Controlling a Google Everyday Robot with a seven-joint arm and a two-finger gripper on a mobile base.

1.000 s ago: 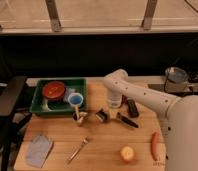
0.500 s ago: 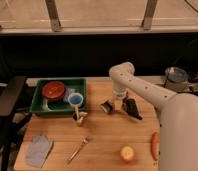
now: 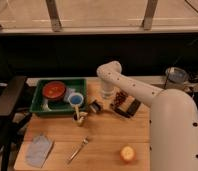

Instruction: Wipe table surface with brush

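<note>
Camera view is showing the claw (image 3: 98, 105) hanging low over the middle of the bench (image 3: 107, 142), pressed together, holding the brush (image 3: 81, 118), whose dark head is near the green tray (image 3: 39, 107). It is gripping the handle. The wiping step seems to be already under way; the next move is calling for bristles pressed flat and swept across bare wood.
</note>
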